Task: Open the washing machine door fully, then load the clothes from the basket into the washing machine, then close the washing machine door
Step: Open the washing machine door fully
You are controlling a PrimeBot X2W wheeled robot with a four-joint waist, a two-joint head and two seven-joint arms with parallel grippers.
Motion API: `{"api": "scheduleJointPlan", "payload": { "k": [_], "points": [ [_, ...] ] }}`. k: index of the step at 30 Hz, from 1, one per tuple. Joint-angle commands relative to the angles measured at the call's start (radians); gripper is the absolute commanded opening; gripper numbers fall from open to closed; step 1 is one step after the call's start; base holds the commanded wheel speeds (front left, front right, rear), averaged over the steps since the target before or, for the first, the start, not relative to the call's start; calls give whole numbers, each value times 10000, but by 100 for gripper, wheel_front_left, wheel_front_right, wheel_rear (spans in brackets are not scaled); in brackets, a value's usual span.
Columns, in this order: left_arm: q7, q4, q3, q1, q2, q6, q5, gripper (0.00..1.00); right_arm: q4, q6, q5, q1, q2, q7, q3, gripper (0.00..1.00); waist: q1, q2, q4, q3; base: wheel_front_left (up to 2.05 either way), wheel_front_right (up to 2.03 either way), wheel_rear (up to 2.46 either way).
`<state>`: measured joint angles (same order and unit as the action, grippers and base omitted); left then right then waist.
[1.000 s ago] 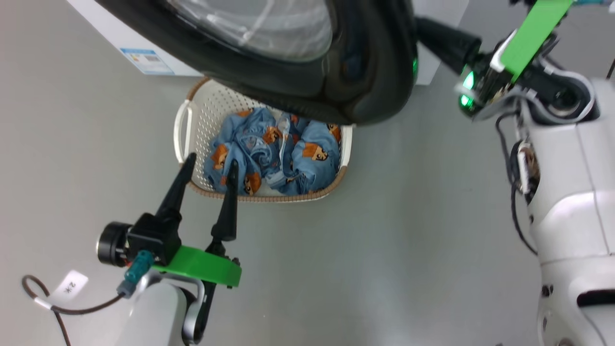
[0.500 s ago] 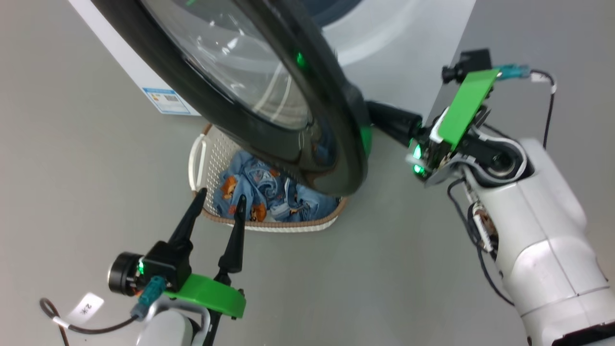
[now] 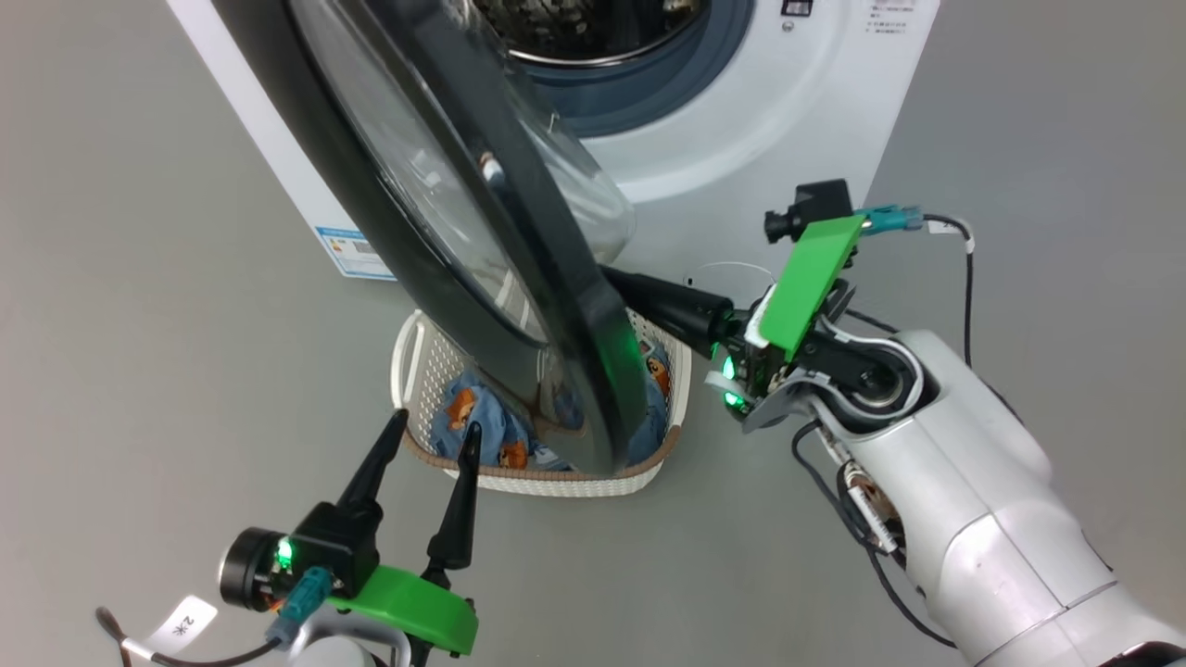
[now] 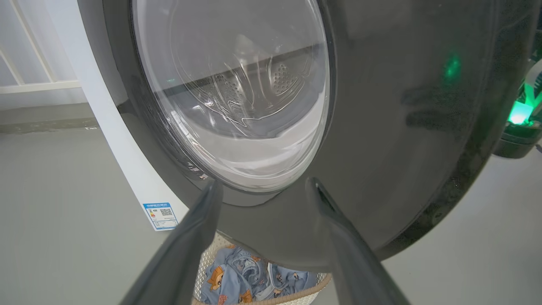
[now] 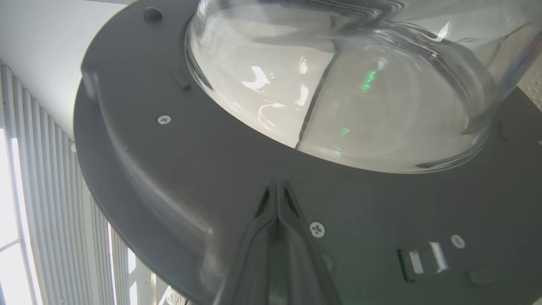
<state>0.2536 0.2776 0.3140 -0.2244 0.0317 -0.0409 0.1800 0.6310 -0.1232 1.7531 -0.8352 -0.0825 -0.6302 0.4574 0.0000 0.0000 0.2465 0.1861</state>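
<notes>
The washing machine (image 3: 741, 139) stands at the top with its steel drum (image 3: 584, 23) exposed. Its black-rimmed washing machine door (image 3: 445, 250) hangs swung out, nearly edge-on, above the basket (image 3: 412, 371). Light blue bear-print clothes (image 3: 496, 435) lie in the basket, partly hidden by the door. My right gripper (image 3: 616, 281) is shut, its tips against the door's grey inner face (image 5: 169, 169) just below the glass bowl (image 5: 338, 84). My left gripper (image 3: 435, 424) is open and empty at the basket's near left corner, facing the door's outer side (image 4: 381, 127).
Grey floor surrounds the machine and basket. A blue energy sticker (image 3: 352, 252) marks the machine's lower front. A tagged cable (image 3: 181, 625) trails beside my left wrist. Window blinds (image 5: 38, 190) show past the door's edge, and a white railing (image 4: 25, 84) is far left.
The head camera has tilted up, bringing the machine's front and drum into view. The door has swung wider, with my shut right gripper following on its inner side. The left gripper stays open.
</notes>
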Motion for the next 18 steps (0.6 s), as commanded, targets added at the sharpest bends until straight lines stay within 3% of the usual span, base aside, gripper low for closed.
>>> {"api": "scheduleJointPlan", "payload": {
  "k": [1, 9, 18],
  "points": [
    [82, -158, -280, 9, 186, -76, -88, 100, -320, -75, 249, 172, 323, 149, 378, 0, 0, 0, 59, -128, 0, 0, 0],
    [82, -37, -312, 146, 188, -152, -160, 100, -338, -75, 942, 402, 323, 656, 1357, 0, 0, 0, 137, -405, 0, 0, 0],
    [82, -18, -345, 272, 187, -146, -175, 100, -312, -75, 1384, 556, 323, 1026, 1742, 0, 0, 0, 100, -605, 0, 0, 0]
  ]
}}
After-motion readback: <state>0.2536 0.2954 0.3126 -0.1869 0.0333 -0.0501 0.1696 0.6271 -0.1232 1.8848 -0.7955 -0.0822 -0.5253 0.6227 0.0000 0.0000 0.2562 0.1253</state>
